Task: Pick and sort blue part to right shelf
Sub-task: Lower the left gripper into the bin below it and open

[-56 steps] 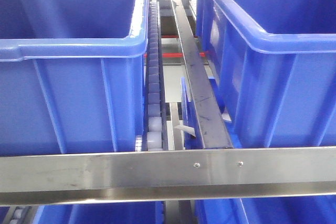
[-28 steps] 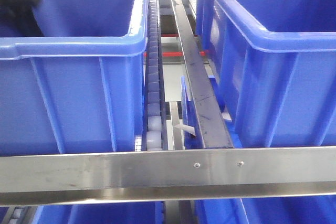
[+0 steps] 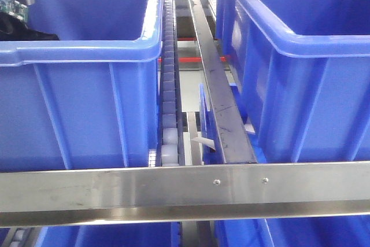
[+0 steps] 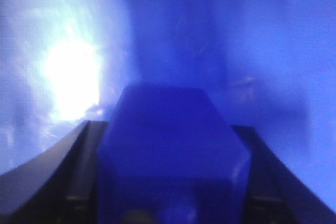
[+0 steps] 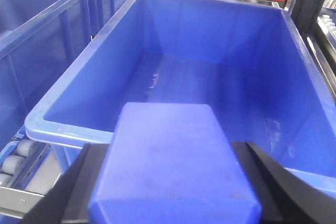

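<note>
We saw the left end effector (image 4: 165,129) reach inside the left bin (image 4: 273,51), the right end effector (image 5: 168,148) over the right shelf's (image 3: 115,192) blue bin (image 5: 68,119).

One blue bin (image 3: 81,102), a second blue bin (image 3: 300,96), two up top. One gripper, another gripper, that's two. One roller track (image 3: 169,85).

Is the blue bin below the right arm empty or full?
Empty where visible: the bin shows bare floor; the gripper hides some.
</note>
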### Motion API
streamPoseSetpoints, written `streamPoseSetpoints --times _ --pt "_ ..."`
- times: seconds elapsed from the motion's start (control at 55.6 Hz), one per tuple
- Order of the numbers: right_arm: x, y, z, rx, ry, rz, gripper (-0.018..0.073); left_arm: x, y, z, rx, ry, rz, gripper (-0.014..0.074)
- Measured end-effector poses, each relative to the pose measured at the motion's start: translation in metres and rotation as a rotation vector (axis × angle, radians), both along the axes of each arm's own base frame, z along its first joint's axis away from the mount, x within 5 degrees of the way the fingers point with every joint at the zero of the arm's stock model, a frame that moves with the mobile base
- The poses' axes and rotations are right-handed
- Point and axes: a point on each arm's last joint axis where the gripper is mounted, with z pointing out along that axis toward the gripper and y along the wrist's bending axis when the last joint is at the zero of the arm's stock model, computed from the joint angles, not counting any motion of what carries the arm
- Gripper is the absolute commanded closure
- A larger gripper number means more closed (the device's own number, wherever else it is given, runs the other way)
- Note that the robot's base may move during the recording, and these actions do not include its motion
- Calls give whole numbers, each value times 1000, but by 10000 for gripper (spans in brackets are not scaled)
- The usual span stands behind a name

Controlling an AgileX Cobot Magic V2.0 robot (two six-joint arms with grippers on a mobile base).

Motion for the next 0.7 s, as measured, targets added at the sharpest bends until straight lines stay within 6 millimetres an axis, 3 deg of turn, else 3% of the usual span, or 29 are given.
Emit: streamPoseSetpoints --times 0.252,0.413,0.593,0.701 --pt "0 0 0 0 0 0 427 -1 -1 12 -4 7 -12 21" --pt "0 0 0 0 0 0 427 -18 0 50 -12 -43 -25 87" --pt "0 0 0 0 0 0 427 -71 5 116 -27 -202 -30 226" --pt "0 0 0 0 0 0 427 -115 9 137 -33 -285 -27 304"
